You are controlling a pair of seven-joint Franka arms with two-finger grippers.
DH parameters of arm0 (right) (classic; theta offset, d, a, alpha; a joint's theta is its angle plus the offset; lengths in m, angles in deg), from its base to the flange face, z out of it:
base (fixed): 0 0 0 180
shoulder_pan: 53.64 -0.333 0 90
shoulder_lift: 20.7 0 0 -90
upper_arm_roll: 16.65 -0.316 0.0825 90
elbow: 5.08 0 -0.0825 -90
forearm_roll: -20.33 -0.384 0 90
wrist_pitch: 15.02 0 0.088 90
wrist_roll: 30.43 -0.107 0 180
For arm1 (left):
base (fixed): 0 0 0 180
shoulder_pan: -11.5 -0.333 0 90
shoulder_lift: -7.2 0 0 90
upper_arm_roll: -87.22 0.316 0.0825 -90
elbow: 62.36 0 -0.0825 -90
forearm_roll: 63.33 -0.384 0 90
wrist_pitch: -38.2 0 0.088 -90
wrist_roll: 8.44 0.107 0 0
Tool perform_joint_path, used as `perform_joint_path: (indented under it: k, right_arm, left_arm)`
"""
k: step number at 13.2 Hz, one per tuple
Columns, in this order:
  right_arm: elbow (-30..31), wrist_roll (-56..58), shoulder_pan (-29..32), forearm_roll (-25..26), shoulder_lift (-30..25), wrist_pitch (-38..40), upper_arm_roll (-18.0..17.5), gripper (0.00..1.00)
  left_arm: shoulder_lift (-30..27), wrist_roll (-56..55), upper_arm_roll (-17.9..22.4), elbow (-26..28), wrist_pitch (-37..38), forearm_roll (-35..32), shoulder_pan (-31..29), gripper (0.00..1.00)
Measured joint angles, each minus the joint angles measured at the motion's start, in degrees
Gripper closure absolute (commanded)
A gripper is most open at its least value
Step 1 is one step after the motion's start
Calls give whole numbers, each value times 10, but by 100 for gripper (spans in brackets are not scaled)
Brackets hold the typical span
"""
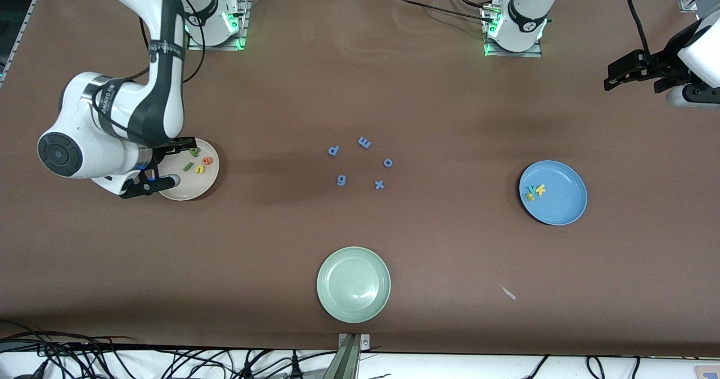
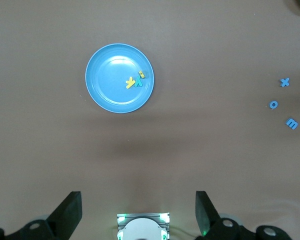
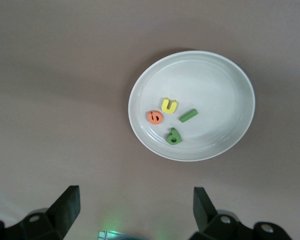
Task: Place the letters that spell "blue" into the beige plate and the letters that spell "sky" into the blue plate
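Observation:
The beige plate lies toward the right arm's end of the table. In it are a green "b", a green "l", a yellow "u" and an orange "e". My right gripper hangs open and empty over that plate's edge. Toward the left arm's end, the blue plate holds a yellow "k", a teal "y" and a yellow "s". My left gripper is open and empty, high over bare table near its base.
Blue letters lie mid-table: "p", "m", "o", "g", "x". A pale green plate with nothing in it sits nearer the front camera. A small white scrap lies beside it toward the left arm's end.

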Motion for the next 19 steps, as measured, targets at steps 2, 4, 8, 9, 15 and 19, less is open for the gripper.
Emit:
perform_joint_path:
  k: [2,4,8,9,15,19]
  right_arm:
    - [-6,-56,82,82,-83,-7,-117,0]
    - [-7,-82,184,112,-140,-7,-222,0]
    - [-7,-84,377,190,-197,-7,-409,0]
    - [-7,-87,403,208,-211,-7,-435,0]
    - [-49,-87,463,222,-303,88,-446,0]
    - [-66,-96,465,218,-299,118,-444,0]
  left_arm:
    - [0,0,0,0,0,0,1,0]
    - [0,0,-1,0,0,0,1,0]
    - [0,0,-1,0,0,0,2,0]
    - [0,0,-1,0,0,0,2,0]
    - [0,0,-1,0,0,0,2,0]
    - [0,0,-1,0,0,0,2,0]
